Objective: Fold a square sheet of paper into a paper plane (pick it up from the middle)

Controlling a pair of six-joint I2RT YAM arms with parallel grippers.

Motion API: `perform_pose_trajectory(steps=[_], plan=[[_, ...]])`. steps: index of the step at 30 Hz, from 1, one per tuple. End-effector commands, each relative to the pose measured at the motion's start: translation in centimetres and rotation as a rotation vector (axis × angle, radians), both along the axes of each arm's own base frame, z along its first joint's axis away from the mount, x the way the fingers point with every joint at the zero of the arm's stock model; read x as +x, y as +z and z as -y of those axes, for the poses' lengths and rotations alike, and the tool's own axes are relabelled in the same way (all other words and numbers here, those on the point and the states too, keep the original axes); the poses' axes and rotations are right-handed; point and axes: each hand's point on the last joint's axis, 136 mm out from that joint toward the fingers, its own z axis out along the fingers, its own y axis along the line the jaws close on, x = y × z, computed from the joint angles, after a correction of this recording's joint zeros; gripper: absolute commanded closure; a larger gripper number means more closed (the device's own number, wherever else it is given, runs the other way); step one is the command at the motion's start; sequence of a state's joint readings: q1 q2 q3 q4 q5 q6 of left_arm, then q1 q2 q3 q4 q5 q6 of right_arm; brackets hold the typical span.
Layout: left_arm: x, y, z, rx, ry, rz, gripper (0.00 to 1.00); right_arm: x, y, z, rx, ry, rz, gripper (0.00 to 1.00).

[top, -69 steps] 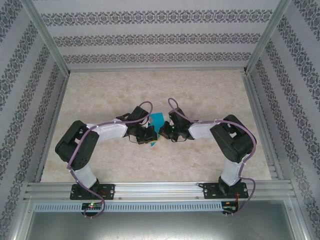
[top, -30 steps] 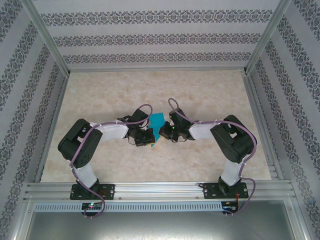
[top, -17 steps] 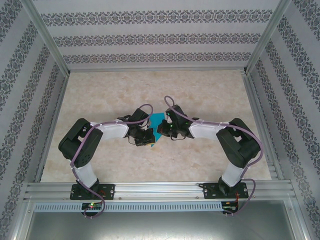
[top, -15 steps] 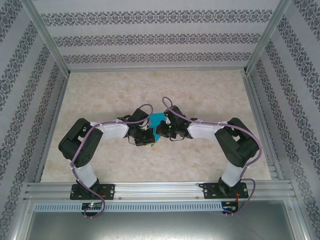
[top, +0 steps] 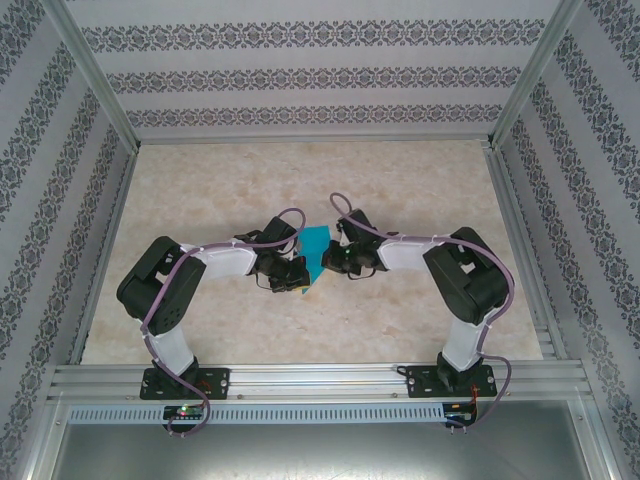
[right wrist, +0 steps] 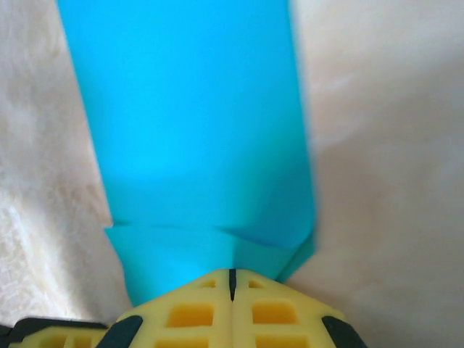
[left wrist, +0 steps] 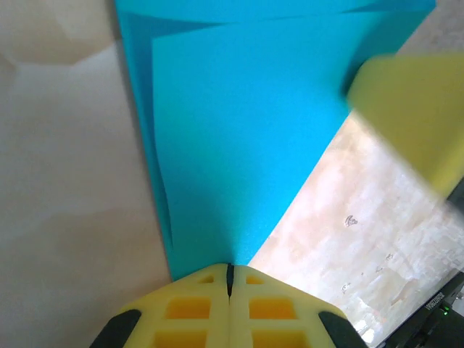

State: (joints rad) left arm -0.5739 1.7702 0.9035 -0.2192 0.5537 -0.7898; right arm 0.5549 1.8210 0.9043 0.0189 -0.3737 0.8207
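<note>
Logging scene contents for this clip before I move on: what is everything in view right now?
sheet of paper: one, teal-blue, partly folded, over the table's middle, pinched by the left end effector only
table: one, beige marbled, under the arms
wall panels: three sides, grey patterned, around the table
frame rail: one, silver, near edge, bearing the arm bases
arms: two, white and black, purple cables; left arm, right arm
left end effector: yellow, shut on a paper corner
right end effector: yellow, shut, sliding over the paper's folded end

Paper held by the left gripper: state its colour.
Plain teal-blue, no markings. The paper shows best in the right wrist view.
</note>
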Motion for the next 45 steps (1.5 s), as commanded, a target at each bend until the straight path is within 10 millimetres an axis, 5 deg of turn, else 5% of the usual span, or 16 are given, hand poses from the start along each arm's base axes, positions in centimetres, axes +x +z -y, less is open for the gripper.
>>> perform_pose_trajectory(steps=[1,5,10,16,22,27,32,35,41,45], plan=[[-4.8,-4.5,-3.5,0.155,0.005,-0.210,1.00,1.9,-1.1,4.1,-0.089,-0.049,0.028,1.00],[-3.6,-3.7,-3.2,0.148,-0.038,-0.155,1.00,3.4,1.8,5.2,-0.073,-0.073,0.107,1.00],[-1.8,-2.1,-3.2,0.155,-0.134,-0.061,1.00,2.1,4.3,3.4,0.003,-0.053,0.154,1.00],[-1.9,-1.7,-3.6,0.126,-0.180,-0.049,1.00,-0.5,3.8,-2.0,0.103,0.024,0.107,1.00],[-2.0,-1.7,-3.7,0.095,-0.166,-0.047,1.00,-0.9,2.0,-4.4,0.138,0.050,0.054,1.00],[-2.2,-2.0,-4.0,0.099,-0.156,-0.060,1.00,-1.0,-0.5,-2.5,0.045,0.034,0.018,1.00],[-2.8,-2.6,-4.3,0.108,-0.153,-0.087,1.00,0.4,-2.7,3.1,-0.068,-0.051,0.024,1.00],[-2.8,-2.8,-4.4,0.111,-0.150,-0.086,1.00,1.8,-2.2,5.6,-0.072,-0.103,0.043,1.00],[-2.1,-2.4,-4.0,0.095,-0.144,-0.057,1.00,1.9,2.9,4.1,0.011,-0.098,0.148,1.00],[-2.0,-2.3,-3.8,0.090,-0.145,-0.056,1.00,0.8,3.9,2.0,0.056,-0.068,0.149,1.00]])
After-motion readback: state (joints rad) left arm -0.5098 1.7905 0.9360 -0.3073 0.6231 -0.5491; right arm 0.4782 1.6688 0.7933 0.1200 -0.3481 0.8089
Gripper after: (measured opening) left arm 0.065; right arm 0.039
